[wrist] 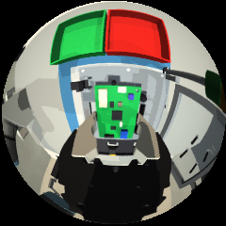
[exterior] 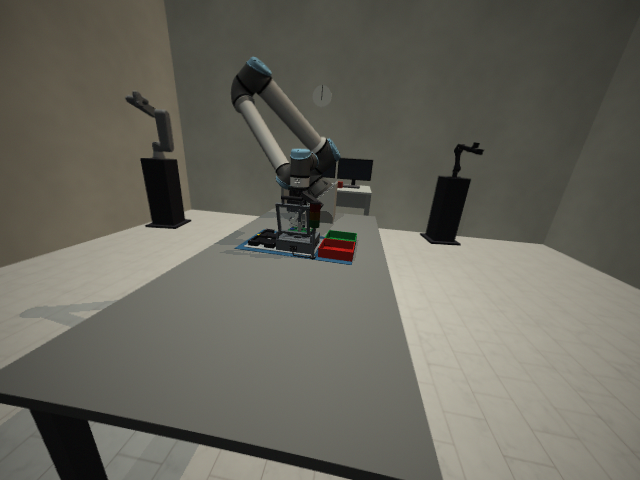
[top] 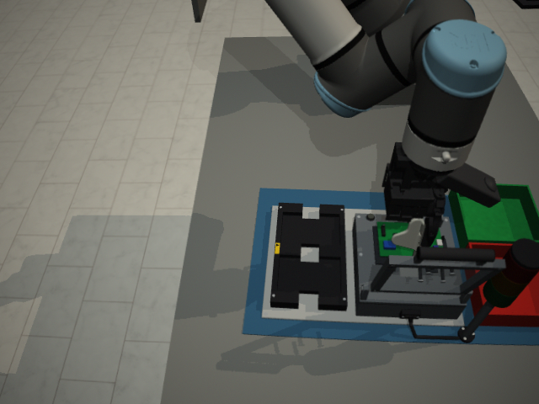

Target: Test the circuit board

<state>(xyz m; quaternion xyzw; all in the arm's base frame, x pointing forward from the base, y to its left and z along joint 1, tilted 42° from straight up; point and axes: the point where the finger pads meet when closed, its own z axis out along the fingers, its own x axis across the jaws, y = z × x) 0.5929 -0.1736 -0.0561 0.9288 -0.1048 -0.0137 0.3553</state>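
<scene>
Two pale fingertips of the gripper [top: 418, 238] [wrist: 116, 137] grip the circuit board [top: 388, 238] [wrist: 116, 105] over the tester [top: 365, 273] [wrist: 155, 101]. Its pins and holes are too obscured to tell whether they meet.

We see plain grey walls [exterior: 413, 67], a pale tiled floor [top: 109, 151] [exterior: 491, 320], and a round wall clock [exterior: 322, 96], its time perhaps unreadable.

The arm [top: 448, 104] [exterior: 289, 113] has pale grey tubes, charcoal joints, light-blue caps and black seam rings.
</scene>
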